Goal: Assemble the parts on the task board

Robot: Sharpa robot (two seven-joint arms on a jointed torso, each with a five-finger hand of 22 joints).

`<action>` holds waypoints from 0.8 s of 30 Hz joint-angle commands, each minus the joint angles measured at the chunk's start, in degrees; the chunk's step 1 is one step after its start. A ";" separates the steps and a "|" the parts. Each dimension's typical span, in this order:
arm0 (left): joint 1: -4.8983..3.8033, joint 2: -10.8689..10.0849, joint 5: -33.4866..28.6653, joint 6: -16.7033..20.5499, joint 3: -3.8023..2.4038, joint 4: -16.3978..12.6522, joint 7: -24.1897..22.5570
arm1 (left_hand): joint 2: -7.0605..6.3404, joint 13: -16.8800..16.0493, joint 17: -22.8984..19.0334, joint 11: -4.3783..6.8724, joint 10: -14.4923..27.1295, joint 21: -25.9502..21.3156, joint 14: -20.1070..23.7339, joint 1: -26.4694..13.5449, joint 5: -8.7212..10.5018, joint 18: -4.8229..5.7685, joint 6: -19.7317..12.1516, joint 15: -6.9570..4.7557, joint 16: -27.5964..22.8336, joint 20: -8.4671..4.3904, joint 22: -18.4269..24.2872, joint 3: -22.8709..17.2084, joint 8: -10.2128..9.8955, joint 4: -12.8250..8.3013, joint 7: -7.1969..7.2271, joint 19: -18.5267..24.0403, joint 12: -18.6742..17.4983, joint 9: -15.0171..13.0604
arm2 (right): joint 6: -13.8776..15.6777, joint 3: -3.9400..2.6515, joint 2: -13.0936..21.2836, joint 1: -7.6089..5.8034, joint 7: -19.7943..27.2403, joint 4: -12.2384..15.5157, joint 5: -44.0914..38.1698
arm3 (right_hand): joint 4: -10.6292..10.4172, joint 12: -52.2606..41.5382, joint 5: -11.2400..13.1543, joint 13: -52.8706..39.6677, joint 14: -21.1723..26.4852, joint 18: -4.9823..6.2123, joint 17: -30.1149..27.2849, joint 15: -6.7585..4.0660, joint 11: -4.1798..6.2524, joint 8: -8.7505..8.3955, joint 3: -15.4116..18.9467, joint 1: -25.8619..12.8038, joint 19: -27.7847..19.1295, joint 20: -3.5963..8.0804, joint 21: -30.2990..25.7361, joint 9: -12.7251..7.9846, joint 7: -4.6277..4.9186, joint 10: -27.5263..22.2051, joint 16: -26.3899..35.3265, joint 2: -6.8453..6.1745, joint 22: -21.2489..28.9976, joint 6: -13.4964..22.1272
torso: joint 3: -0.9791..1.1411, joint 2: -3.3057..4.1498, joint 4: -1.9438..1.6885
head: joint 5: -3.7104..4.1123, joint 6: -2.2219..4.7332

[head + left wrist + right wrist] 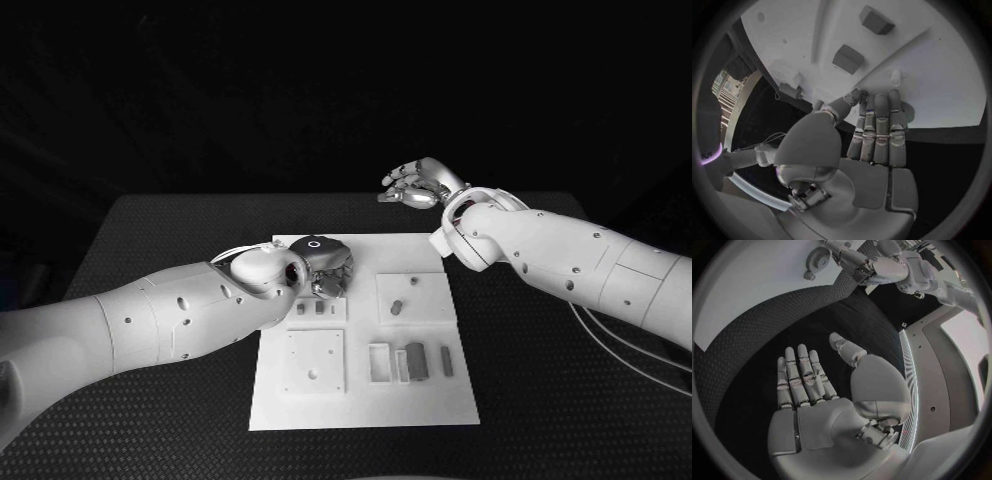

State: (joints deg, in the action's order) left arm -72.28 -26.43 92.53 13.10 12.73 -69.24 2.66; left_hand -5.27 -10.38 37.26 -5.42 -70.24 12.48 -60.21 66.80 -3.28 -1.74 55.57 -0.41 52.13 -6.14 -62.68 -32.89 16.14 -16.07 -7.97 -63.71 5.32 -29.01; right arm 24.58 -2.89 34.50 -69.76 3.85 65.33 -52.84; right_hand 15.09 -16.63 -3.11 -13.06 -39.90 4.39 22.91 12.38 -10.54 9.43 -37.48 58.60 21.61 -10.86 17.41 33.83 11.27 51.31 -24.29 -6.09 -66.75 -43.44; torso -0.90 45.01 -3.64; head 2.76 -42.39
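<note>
The white task board lies mid-table with small grey parts on it: a tall block, a slim bar and a short peg. My left hand reaches down onto the board's far left part, fingers straight with their tips on the board. A toothed wheel lies partly hidden beside those fingertips, and a small white peg stands just past them. I see nothing gripped. My right hand hovers beyond the board's far edge, its fingers spread and empty.
Two raised white plates sit on the board. Two grey blocks stand past my left hand. Black table surrounds the board. My right forearm crosses above the table's right side.
</note>
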 commanded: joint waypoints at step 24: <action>1.05 -0.20 2.61 -0.52 0.32 -0.07 -1.49 | -0.52 -1.79 0.25 1.09 -3.03 0.90 -2.58 3.81 0.28 -0.05 2.82 -1.33 1.77 -1.02 -2.02 -0.92 1.53 -0.24 1.03 -2.37 0.39 -0.02 | -1.65 0.00 -0.20 0.01 -0.18 -0.12 0.03 | -0.37 0.40 0.24 0.67 -0.24 -0.36 -0.22 0.19 -0.21 0.41 0.35 -0.41 0.39 -0.15 -0.45 -0.33 1.94 0.49 0.52 0.29 -0.21 0.60 | -0.02 -0.04 -0.01 | -0.06 0.07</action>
State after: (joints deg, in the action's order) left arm -71.79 -26.51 95.56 14.00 12.66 -69.31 2.25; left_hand -6.00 -12.11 37.47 -4.29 -72.80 13.14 -62.46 70.28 -3.26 -1.17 57.95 -1.84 53.71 -7.28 -64.66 -33.51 17.47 -16.26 -6.86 -65.67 5.35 -28.93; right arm 23.65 -2.88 34.37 -69.76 3.47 65.21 -52.84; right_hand 14.93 -16.63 -3.11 -12.45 -39.90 4.39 22.77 12.38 -10.75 9.65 -37.32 58.61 21.61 -10.85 17.19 33.59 11.25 51.52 -24.06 -6.09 -66.87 -43.03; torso -0.93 44.97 -3.67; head 2.74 -42.41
